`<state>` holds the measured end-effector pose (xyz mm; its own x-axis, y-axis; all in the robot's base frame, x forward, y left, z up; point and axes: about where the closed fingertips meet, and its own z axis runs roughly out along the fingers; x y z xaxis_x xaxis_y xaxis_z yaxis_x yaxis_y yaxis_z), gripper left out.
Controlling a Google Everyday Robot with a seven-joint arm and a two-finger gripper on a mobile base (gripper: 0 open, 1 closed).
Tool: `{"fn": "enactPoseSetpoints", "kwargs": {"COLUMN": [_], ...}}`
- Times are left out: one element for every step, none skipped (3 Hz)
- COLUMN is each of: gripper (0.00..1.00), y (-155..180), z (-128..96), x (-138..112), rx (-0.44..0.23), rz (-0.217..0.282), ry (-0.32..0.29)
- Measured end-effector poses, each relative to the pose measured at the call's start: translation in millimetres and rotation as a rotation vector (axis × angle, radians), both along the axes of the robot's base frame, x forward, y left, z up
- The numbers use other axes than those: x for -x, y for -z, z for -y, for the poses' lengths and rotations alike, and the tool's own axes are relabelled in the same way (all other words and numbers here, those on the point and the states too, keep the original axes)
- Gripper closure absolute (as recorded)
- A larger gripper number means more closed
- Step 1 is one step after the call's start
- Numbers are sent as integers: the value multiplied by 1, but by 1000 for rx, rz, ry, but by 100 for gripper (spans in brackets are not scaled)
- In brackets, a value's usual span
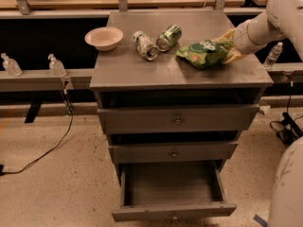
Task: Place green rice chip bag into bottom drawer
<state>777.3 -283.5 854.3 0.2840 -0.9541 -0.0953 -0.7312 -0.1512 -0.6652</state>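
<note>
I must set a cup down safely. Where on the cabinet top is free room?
Free: the front strip of the cabinet top, before the bowl, the two cans and the green rice chip bag; also the back, behind the cans. Crowded: the right side, with the gripper at the bag. The bottom drawer's floor is bare.

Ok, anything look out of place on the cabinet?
The left can and right can lie tipped on their sides beside the bowl. The green rice chip bag lies flat with the gripper at its right end; the bottom drawer stands open.

Cabinet top (142, 74) bears bowl (104, 37), cans (145, 45), chip bag (203, 54); tool (230, 48) at bag.
</note>
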Motion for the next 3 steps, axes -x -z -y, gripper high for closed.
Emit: {"fn": "enactPoseSetpoints", "kwargs": {"gripper": [83, 100, 100], "y": [-7, -90, -148], "z": [2, -14, -26], "x": [9, 40, 71], "rx": [-169, -415, -442], "rz": [0, 128, 195], "ry": [-44, -188, -253]}}
